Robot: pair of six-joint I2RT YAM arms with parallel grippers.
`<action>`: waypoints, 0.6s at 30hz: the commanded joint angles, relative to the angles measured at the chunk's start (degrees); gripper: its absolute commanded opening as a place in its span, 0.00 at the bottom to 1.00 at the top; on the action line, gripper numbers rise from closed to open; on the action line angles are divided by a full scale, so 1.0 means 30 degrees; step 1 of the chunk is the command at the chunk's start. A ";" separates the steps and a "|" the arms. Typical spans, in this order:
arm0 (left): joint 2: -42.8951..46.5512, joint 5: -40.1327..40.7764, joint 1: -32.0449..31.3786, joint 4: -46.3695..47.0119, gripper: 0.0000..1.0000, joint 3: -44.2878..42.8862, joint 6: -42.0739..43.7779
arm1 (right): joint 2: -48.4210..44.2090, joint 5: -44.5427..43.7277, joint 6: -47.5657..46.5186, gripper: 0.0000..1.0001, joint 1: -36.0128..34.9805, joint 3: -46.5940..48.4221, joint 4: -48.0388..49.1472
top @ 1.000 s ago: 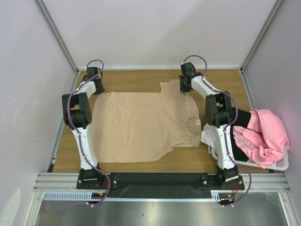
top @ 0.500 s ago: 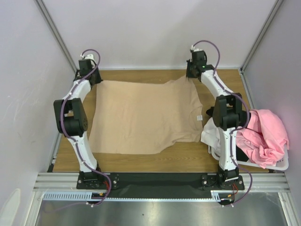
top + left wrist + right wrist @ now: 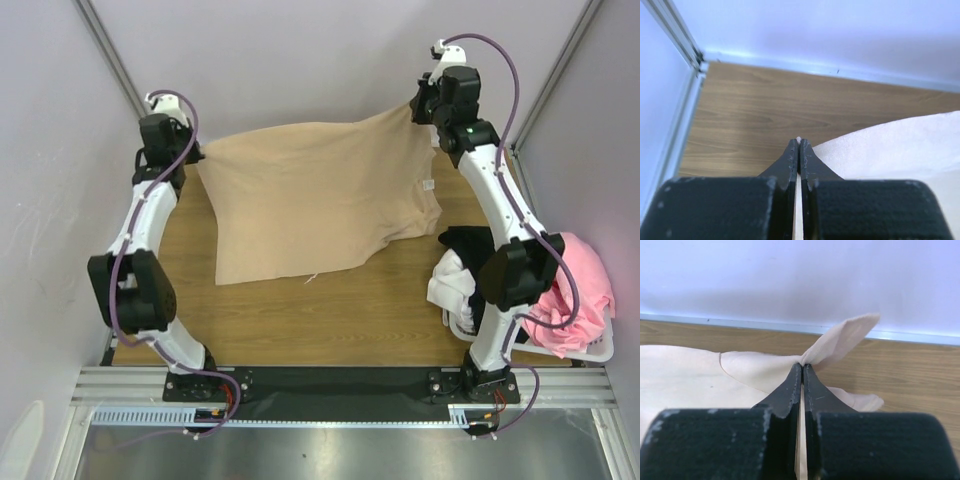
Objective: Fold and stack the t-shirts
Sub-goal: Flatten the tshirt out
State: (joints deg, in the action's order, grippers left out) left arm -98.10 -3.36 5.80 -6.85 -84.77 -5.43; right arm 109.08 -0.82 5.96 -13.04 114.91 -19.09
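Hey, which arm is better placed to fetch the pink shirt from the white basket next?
Likely the right arm: the white plastic laundry basket holding the pink cloth t-shirt sits beside its base. For now, the right fingers and left fingers are shut on the light tan cloth t-shirt.

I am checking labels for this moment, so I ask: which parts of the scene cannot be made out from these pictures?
- Top view: the right arm and pink t-shirt cover most of the basket; its contents cannot be counted.
- Top view: the lifted tan t-shirt hides the table behind it.
- Wrist views: the black bodies of the left tool and right tool cut off the cloth below their tips.
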 commanded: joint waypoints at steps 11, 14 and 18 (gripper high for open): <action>0.7702 0.0912 0.0175 0.0848 0.00 -0.0191 -0.0182 | -0.6849 -0.0136 -0.1544 0.00 -0.0546 -0.0687 0.0416; 0.9171 0.1350 0.0175 0.0820 0.00 0.0190 -0.0094 | -0.7996 -0.0546 -0.1926 0.00 -0.1159 -0.1096 0.0358; 1.1309 0.2376 0.0175 -0.0203 0.00 -0.0335 0.0228 | -0.9956 -0.1248 -0.2512 0.00 -0.1951 -0.1420 0.0126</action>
State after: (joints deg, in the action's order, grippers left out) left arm -69.32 0.54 5.80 -7.05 -84.12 -5.52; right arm 83.81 -2.04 1.21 -17.32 110.93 -19.88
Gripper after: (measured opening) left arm 0.014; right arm 0.018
